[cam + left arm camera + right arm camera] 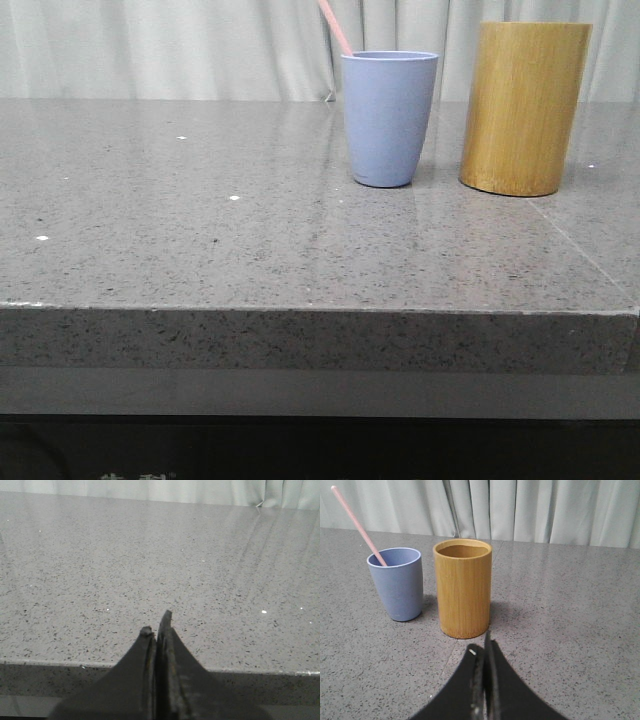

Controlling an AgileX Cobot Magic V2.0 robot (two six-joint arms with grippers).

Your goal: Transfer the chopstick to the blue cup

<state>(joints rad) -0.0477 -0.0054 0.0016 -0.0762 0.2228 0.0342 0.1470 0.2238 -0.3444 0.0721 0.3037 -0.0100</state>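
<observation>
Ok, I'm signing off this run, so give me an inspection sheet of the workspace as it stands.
Surface: grey speckled stone table, dry, a few white flecks.
Job's things: pink chopstick leaning inside the blue cup; bamboo holder beside the cup, apart from it, showing no sticks.
Clutter: nothing seen.
Grippers: left gripper and right gripper, jaws shut, holding nothing.
Cables: nothing seen.
Surroundings: pale curtain behind the table.

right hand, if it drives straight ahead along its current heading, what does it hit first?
Likely the bamboo holder: it stands just beyond the shut right hand, slightly off-centre. The blue cup sits off to the side. Depth is unclear.
</observation>
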